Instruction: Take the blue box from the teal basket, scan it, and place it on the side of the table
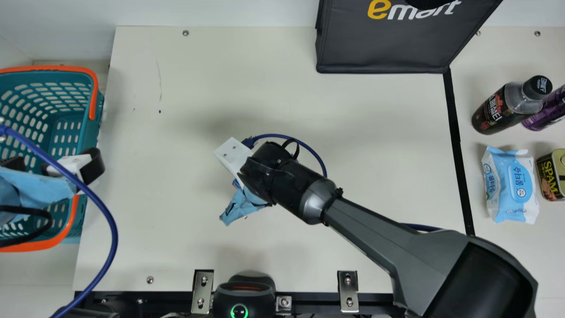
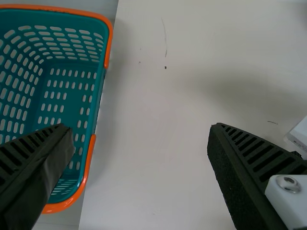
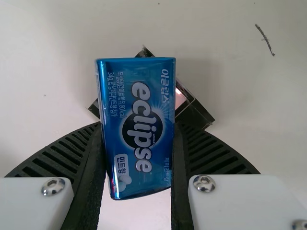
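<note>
We have the teal perforated plastic basket (image 1: pixel 90 128) just left of the flat cream table (image 1: pixel 154 221), and the black boxy fabric bag (image 1: pixel 384 48) at the table's far side, right of centre. Right of the straight black strip (image 1: pixel 457 154), we find the dark plastic bottle (image 1: pixel 494 110) beside the purple cylindrical container (image 1: pixel 549 108); nearer us lies the soft blue-and-white wipes pack (image 1: pixel 512 185), left of the yellow-and-dark metal tin (image 1: pixel 549 176).

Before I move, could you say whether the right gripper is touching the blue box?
Touching: the right wrist view shows the right gripper pinching the blue box by its long sides.
</note>
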